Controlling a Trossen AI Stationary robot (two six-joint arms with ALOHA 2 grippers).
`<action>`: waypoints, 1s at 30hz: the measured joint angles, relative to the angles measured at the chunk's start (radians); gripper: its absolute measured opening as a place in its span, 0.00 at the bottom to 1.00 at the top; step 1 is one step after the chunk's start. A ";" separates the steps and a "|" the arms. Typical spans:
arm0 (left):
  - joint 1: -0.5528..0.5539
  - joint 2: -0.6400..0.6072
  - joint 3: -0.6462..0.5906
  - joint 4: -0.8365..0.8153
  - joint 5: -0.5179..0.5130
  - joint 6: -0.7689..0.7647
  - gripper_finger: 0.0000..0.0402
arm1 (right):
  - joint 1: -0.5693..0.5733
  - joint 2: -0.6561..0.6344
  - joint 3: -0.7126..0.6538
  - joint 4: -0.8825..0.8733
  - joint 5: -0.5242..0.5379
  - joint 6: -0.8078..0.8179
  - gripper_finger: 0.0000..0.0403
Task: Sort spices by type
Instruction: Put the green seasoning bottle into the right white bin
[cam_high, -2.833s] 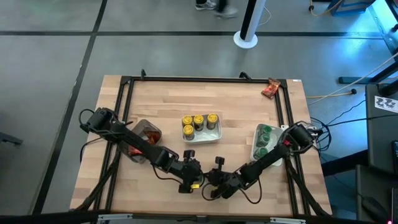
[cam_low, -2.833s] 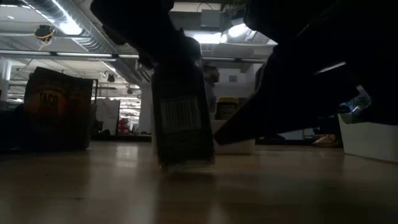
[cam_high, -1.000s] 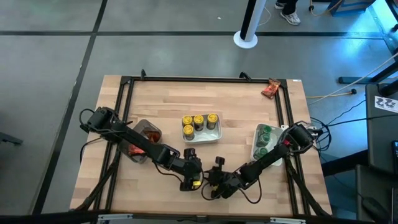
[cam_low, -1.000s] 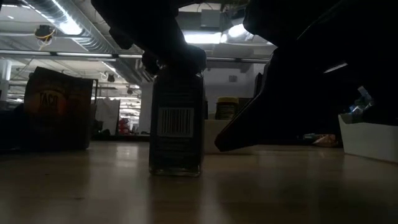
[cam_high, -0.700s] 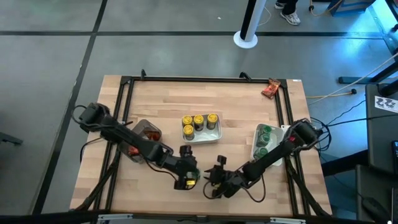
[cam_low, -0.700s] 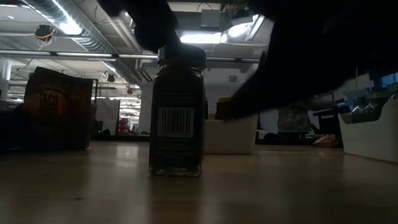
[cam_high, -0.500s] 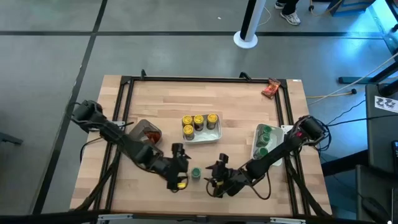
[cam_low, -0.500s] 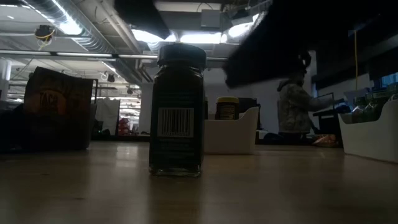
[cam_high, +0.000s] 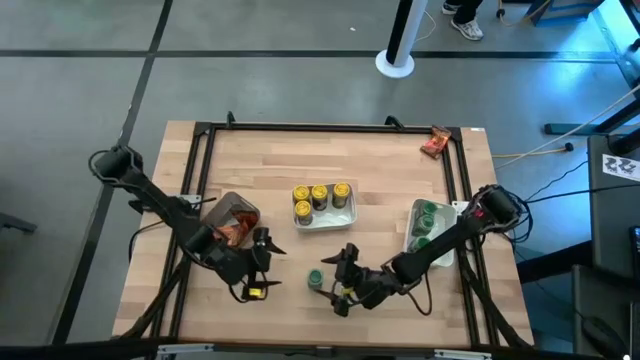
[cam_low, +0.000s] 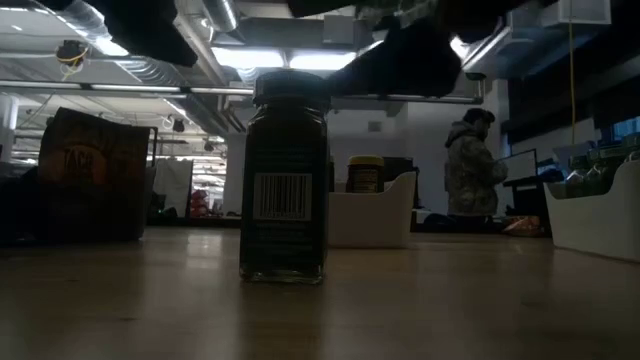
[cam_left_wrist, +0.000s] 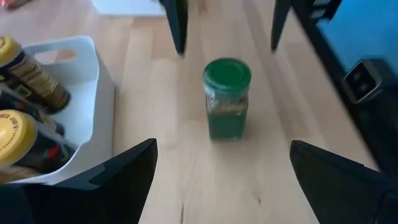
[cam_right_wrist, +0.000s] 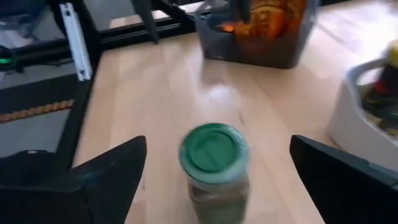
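A small jar with a green lid (cam_high: 315, 279) stands upright on its base on the bare wood near the table's front middle; it also shows in the low view (cam_low: 284, 180) and in both wrist views (cam_left_wrist: 227, 99) (cam_right_wrist: 214, 162). My left gripper (cam_high: 266, 262) is open to the jar's left, a short way off. My right gripper (cam_high: 340, 276) is open just right of the jar and above it, its fingers pointing toward the jar. Neither touches it.
A white tray (cam_high: 345, 215) with yellow-lidded jars stands at the table's middle. A second white tray (cam_high: 413, 243) with green-lidded jars stands at the right. A grey bin (cam_high: 222, 203) of red-orange packets sits at the left. One packet (cam_high: 435, 143) lies at the far right corner.
My right gripper has opened and risen above the green-lidded jar. My left gripper has let go of the jar and drawn back toward the table's left edge. The jar has been set down upright on the table.
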 joint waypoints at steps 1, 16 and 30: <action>-0.001 -0.019 -0.029 0.043 0.000 0.012 0.87 | -0.007 0.007 0.000 0.019 -0.019 -0.013 0.97; -0.023 -0.054 -0.163 0.225 0.004 0.006 0.87 | -0.065 0.104 0.000 0.137 -0.151 -0.093 0.88; -0.023 -0.054 -0.163 0.242 0.005 0.021 0.87 | -0.067 0.113 -0.001 0.136 -0.114 -0.124 0.70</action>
